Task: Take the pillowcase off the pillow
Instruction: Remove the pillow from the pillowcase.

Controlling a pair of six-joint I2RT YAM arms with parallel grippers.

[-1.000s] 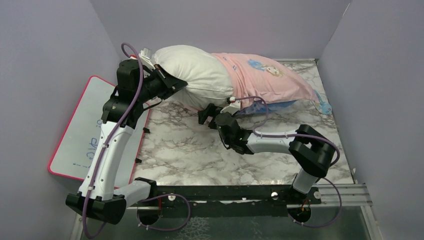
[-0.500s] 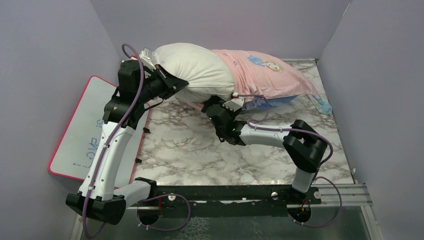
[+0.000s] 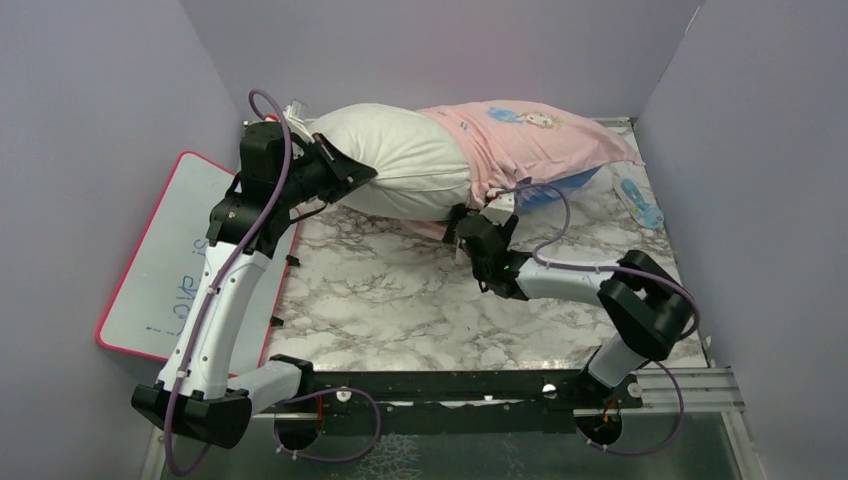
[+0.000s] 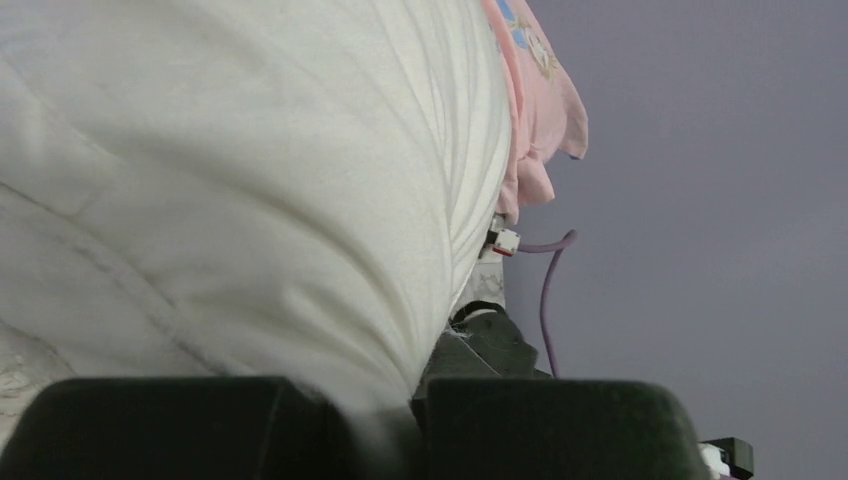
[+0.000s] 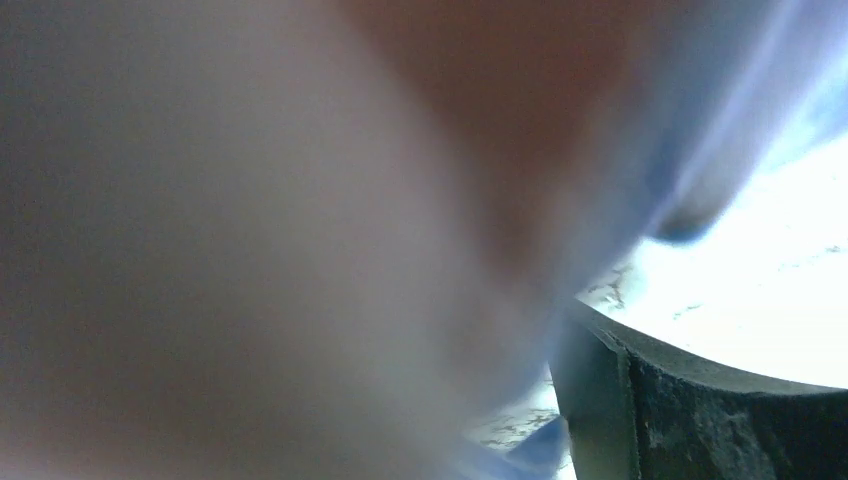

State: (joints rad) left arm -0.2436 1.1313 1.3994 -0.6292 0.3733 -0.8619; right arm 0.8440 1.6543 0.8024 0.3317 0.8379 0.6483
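The white pillow (image 3: pixel 400 165) lies along the back of the marble table (image 3: pixel 400 300), its left end raised. The pink pillowcase (image 3: pixel 530 140) with a princess print covers its right half, and blue fabric shows underneath (image 3: pixel 555 190). My left gripper (image 3: pixel 352 175) is shut on the pillow's bare left end; in the left wrist view, white pillow fabric (image 4: pixel 250 180) is pinched between the fingers (image 4: pixel 550 430). My right gripper (image 3: pixel 468 218) sits under the pillowcase's open edge. In the right wrist view, blurred pink and blue cloth (image 5: pixel 300 250) hides all but one finger (image 5: pixel 700 420).
A pink-edged whiteboard (image 3: pixel 180 260) leans at the table's left side beside the left arm. A small blue-and-white object (image 3: pixel 640 205) lies on the table at the back right. Purple walls close in the left, back and right.
My right gripper moved right along the pillow's underside to the pillowcase's edge. The pillow and case are about where they were. My left gripper kept its hold.
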